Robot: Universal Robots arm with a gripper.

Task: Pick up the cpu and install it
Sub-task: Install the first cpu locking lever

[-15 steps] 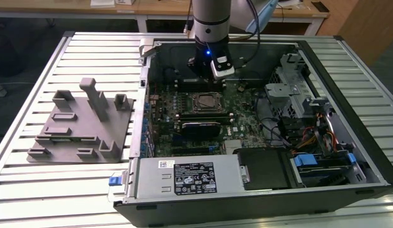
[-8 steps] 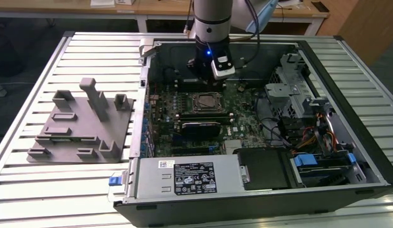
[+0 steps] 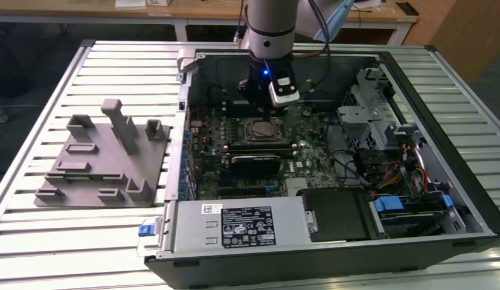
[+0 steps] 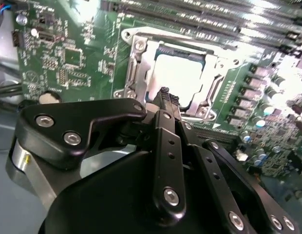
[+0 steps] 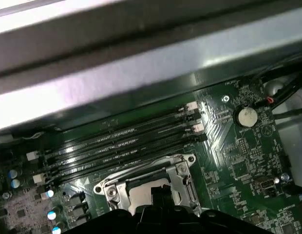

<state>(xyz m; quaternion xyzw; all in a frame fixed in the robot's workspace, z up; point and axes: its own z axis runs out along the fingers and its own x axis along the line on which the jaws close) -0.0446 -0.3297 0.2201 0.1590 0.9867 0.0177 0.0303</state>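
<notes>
The cpu is a silvery-white square lying flat inside the metal frame of the motherboard socket, with the socket's load plate closed. My gripper hangs just over the socket, its black tip at the near edge of the cpu. In the first wrist view the gripper covers part of the socket, and the pale chip surface shows beside it. In the exterior view the gripper stands upright above the socket inside the open computer case.
Memory slots run beside the socket. A black heatsink block sits nearer the front, then the power supply. Drive cages and cables fill the exterior view's right. A grey fixture with upright posts stands on the slatted table outside the case.
</notes>
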